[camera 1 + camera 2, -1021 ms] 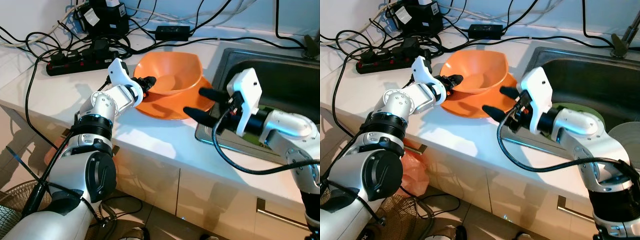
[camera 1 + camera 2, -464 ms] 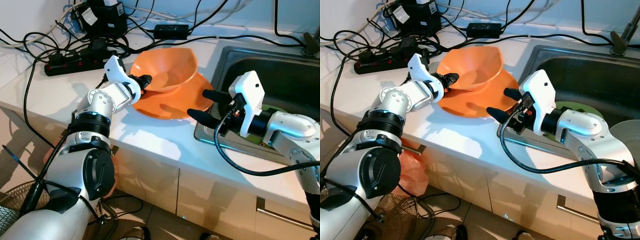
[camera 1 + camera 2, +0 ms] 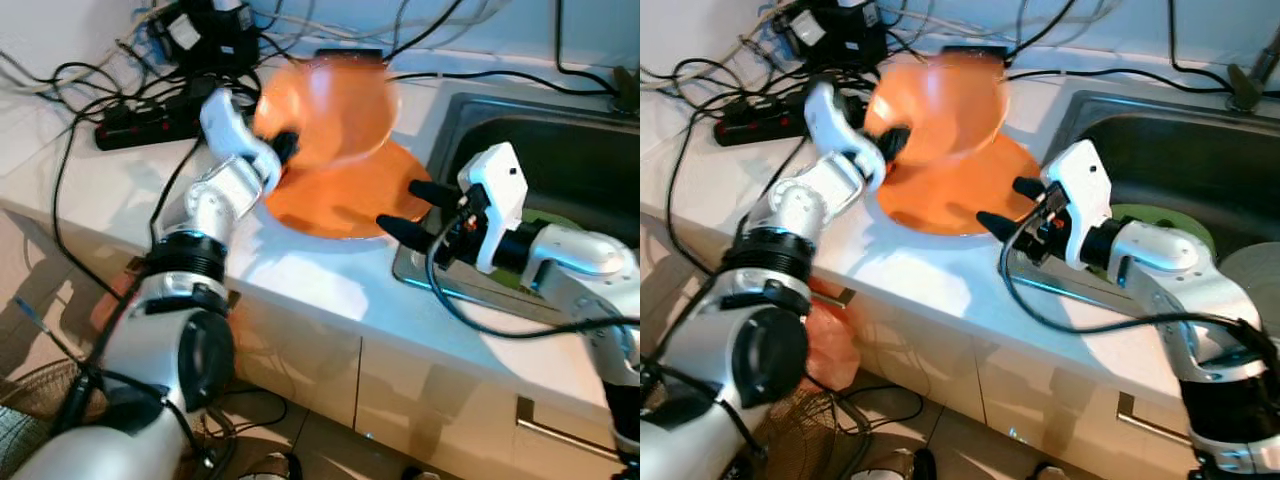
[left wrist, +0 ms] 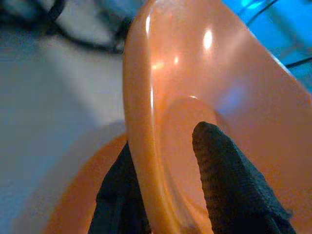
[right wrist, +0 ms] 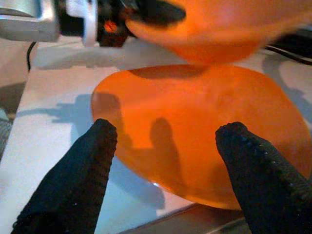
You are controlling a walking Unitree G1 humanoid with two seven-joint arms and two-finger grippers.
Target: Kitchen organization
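Pinching the rim of the deep orange plastic bowl [image 4: 204,92], my left gripper [image 4: 170,195] has one black finger inside the bowl and the other against its outer wall, jaws narrow and closed on that edge. In the head views I see the bowl [image 3: 325,110] tilted up off the counter, blurred, held above the far edge of the flat orange plastic plate [image 3: 345,195], which lies on the white countertop [image 3: 300,290]. From the right wrist camera the bowl hangs clear of the plate [image 5: 204,131], with its shadow falling on the plate's far part.

My right gripper [image 3: 1012,204] hovers with its jaws wide apart, holding nothing, its two black fingers [image 5: 78,180] pointing at the plate's right edge and straddling it from just beside the stainless steel sink [image 3: 560,140]. I cannot tell whether the fingertips touch the plate or the counter.

Beyond the bowl, a black power strip [image 3: 140,125] sits near the wall among a tangle of black cables [image 3: 700,90], with a black adapter box [image 3: 205,40] behind it. Inside the sink basin, past my right forearm, I see a green round object [image 3: 1170,220], partly hidden. Below the counter are white cabinet fronts [image 3: 330,370], and an orange bag [image 3: 825,335] shows by the left arm.
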